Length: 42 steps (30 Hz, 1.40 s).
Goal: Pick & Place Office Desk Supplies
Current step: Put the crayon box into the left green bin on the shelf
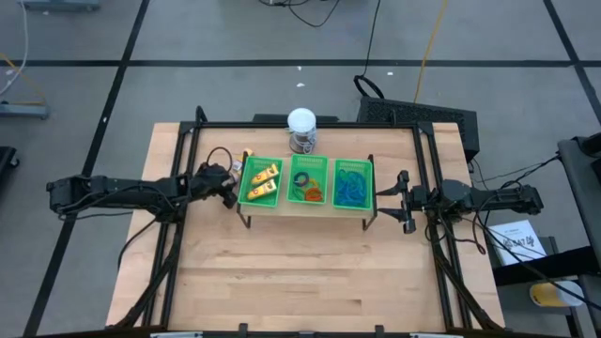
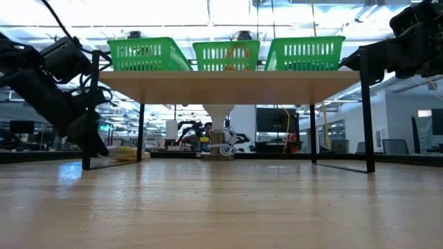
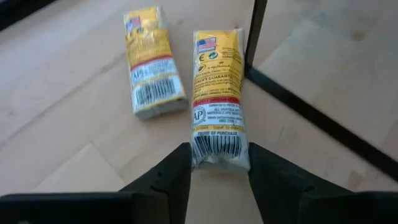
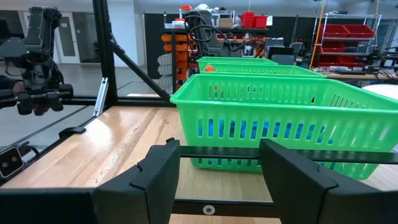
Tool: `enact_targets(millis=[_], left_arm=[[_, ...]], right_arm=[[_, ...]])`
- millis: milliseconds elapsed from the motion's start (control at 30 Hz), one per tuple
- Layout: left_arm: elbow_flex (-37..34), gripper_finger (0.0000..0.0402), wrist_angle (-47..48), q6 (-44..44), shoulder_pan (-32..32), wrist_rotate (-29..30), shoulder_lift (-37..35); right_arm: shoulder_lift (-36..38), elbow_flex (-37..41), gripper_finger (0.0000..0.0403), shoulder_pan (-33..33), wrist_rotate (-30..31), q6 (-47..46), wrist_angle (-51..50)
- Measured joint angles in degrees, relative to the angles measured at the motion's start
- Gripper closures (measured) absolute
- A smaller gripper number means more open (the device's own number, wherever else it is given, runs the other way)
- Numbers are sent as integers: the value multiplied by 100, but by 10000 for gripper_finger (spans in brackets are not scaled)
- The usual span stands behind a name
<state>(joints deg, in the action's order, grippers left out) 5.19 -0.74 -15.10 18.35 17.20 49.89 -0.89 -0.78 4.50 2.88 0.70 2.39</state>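
Yellow-and-white wrapped packet between left gripper jaws, closing on its end | risk: end-grip slip (second packet beside) | right gripper jaws spread, idle

Two dark, slender jointed arms, each ending in a two-finger claw. The left gripper has matte black fingers, broad and wedge-shaped, narrowing toward their tips. The right gripper has the same blocky black fingers. Black cables loop beside the left claw.
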Motion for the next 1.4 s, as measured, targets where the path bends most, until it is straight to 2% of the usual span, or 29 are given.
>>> enact_targets(millis=[200, 467, 667, 867, 1100, 1400], left_arm=[[0, 258, -281, 108, 0, 40, 0], [230, 258, -404, 151, 0, 474, -2], [617, 259, -384, 204, 0, 826, -2], [1207, 259, -377, 777, 0, 1053, -12], [1875, 259, 457, 1373, 0, 1458, -2], [2054, 259, 947, 1251, 0, 1584, -2]], right_arm=[[0, 1, 190, -1, -1, 1, 0], [0, 1, 190, -1, 2, 1, 0], [0, 1, 190, -1, 1, 0, 0], [4, -1, 190, 1, -18, 1, 5], [2, -1, 190, 1, 8, 3, 2], [2, -1, 190, 1, 12, 3, 2]])
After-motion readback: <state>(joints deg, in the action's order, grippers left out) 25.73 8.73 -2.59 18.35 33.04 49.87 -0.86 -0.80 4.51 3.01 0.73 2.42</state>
